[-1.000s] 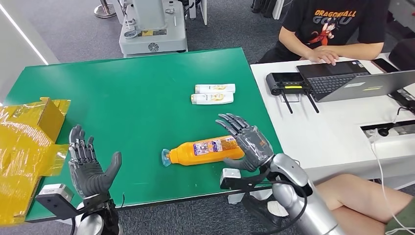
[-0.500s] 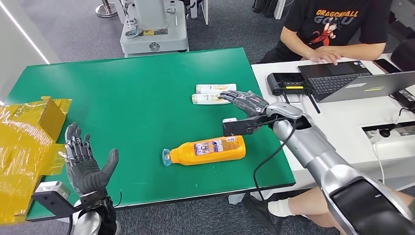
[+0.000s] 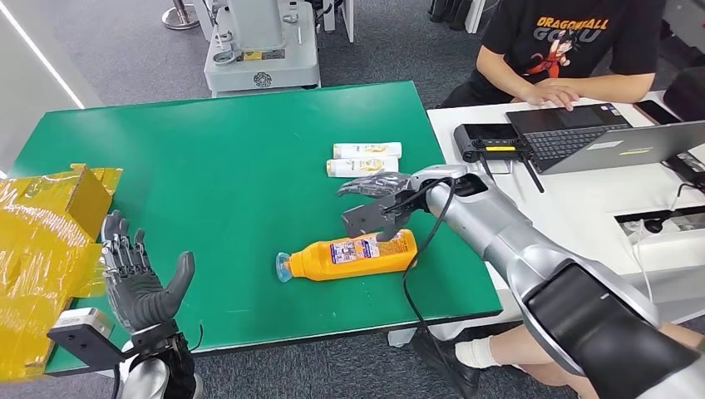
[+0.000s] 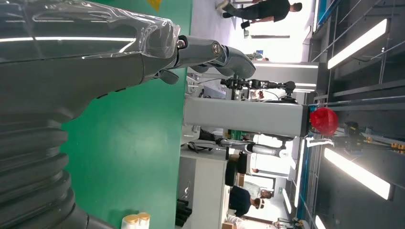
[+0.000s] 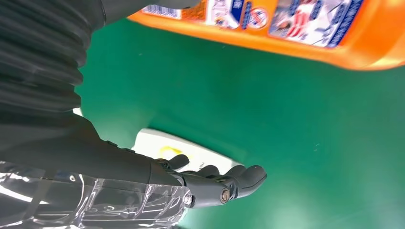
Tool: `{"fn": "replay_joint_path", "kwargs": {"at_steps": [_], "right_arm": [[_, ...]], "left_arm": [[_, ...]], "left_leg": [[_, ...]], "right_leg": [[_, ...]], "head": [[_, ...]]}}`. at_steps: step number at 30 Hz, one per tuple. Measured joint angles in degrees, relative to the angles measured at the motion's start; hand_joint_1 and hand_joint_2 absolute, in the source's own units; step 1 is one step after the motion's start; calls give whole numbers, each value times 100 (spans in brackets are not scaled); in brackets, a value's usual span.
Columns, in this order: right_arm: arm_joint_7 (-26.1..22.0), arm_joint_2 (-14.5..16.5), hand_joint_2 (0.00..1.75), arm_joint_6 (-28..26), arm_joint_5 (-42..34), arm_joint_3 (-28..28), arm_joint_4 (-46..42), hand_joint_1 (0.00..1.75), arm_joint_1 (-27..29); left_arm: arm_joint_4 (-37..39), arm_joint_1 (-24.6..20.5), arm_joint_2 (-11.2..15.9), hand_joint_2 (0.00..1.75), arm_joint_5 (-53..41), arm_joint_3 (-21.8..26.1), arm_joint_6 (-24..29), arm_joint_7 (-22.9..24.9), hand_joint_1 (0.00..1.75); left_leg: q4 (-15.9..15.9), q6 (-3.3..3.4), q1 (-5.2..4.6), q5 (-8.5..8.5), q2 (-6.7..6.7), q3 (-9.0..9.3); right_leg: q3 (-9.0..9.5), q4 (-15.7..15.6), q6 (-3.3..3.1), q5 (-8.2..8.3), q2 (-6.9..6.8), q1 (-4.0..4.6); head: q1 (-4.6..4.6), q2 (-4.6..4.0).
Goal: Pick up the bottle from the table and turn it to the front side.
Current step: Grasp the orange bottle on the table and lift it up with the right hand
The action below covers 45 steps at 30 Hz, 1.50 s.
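You are looking at a green desk (image 3: pixel 208 166) standing on a grey carpeted floor, with a white desk (image 3: pixel 574 224) butted against its right edge. The orange bottle (image 3: pixel 353 255) lies on its side near the front edge of the green desk, right of centre, its pale blue cap toward the left edge and its label facing up. The right robot hand (image 3: pixel 376 188) hovers just behind the bottle, palm down, fingers extended and apart, grasping nothing; in the right wrist view its dark fingertips (image 5: pixel 239 179) are clear of the desk surface and of the bottle. Two small white bottles (image 3: pixel 364 159) lie side by side behind that robot hand, toward the right edge. The left robot hand (image 3: pixel 137 278) is raised at the front-left corner, palm open, fingers spread, empty. A yellow carton (image 3: pixel 46 249) wrapped in film overhangs the left edge. On the white desk you can see a laptop (image 3: pixel 599 133) and a black controller (image 3: pixel 490 141); a person in a black printed shirt (image 3: pixel 565 37) sits behind it. A grey machine base (image 3: pixel 262 50) stands on the floor beyond the far edge.
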Motion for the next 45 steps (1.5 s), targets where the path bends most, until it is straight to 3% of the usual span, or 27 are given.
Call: {"fn": "replay_joint_path", "kwargs": {"at_steps": [12, 21, 37, 45], "right_arm": [[-36, 125, 175, 4, -121, 436, 256, 0, -72], [-98, -21, 175, 18, -269, 730, 257, 0, 19], [-66, -330, 175, -360, -741, 975, 76, 0, 666], [-91, -163, 175, -613, -845, 1175, 86, 0, 732]], "left_arm": [[2, -41, -3, 175, 19, 21, -15, 0, 0], [2, -42, -3, 175, 37, 21, -28, 0, 0], [47, -63, -4, 175, 87, 21, 7, 0, 0], [69, -84, -2, 175, 111, 21, 128, 0, 0]], "left_leg": [[1, 0, -1, 0, 2, 0], [2, 0, 0, -1, 2, 1], [1, 1, -1, -2, 6, 1], [0, 0, 1, -2, 17, 5]], "right_leg": [[-1, -3, 0, 0, 1, -2], [-3, -2, 0, 0, 2, -1], [-2, -3, 0, 0, 5, -1], [-1, -3, 0, 0, 16, 0]], "head": [[0, 0], [-1, 0], [1, 0], [0, 0]]}}
